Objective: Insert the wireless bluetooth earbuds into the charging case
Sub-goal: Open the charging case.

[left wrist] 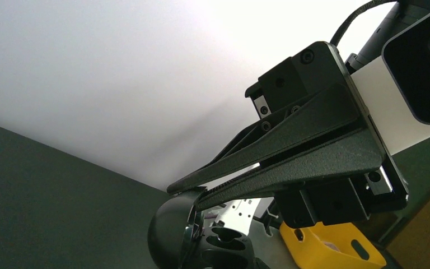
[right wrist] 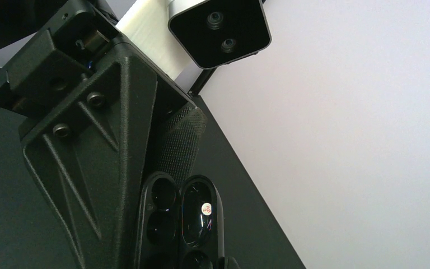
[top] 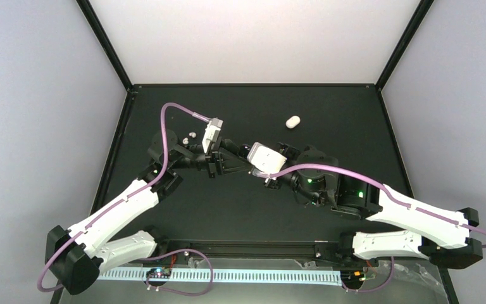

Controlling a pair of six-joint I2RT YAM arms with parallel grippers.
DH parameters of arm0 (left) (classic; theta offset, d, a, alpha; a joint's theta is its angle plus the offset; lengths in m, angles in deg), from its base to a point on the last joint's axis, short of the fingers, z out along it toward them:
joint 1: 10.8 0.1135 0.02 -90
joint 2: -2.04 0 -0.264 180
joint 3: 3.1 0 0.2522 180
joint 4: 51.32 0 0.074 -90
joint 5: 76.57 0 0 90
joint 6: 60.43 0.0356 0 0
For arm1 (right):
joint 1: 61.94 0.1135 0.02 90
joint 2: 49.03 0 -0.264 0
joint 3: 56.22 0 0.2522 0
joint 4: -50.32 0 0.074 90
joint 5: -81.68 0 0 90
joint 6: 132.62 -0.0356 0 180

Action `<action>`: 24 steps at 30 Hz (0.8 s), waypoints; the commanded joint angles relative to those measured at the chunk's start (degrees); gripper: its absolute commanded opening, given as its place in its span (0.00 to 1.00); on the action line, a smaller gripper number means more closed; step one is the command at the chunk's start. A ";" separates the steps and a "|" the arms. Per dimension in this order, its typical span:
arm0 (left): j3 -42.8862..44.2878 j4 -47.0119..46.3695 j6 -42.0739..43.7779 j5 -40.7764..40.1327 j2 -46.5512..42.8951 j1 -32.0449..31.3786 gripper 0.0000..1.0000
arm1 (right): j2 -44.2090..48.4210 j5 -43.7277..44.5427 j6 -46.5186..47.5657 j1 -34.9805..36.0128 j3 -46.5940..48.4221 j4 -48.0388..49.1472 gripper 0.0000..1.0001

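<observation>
The charging case is black, open and held between both grippers in mid-air at the table's middle. Its wells are empty, and the lid carries a small round sticker. The left gripper is against the base side, with its textured pad behind the case. The right gripper has its fingers nearly together, their tips on the lid's rim. Two tiny white earbuds lie on the mat behind the left arm.
A white oval object, bigger than the earbuds, lies on the black mat at the back, right of centre. A yellow part shows under the grippers in the left wrist view. Purple cables loop over both arms.
</observation>
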 commanded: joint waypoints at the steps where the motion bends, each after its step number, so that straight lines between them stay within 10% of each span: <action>1: 2.21 -1.73 -2.28 0.68 0.53 -0.37 0.30 | 0.19 2.25 1.38 0.74 -0.68 1.98 0.01; 24: -0.01 -4.55 -4.81 -0.43 0.44 -0.36 0.35 | 0.15 4.85 1.67 1.54 -1.57 4.25 0.01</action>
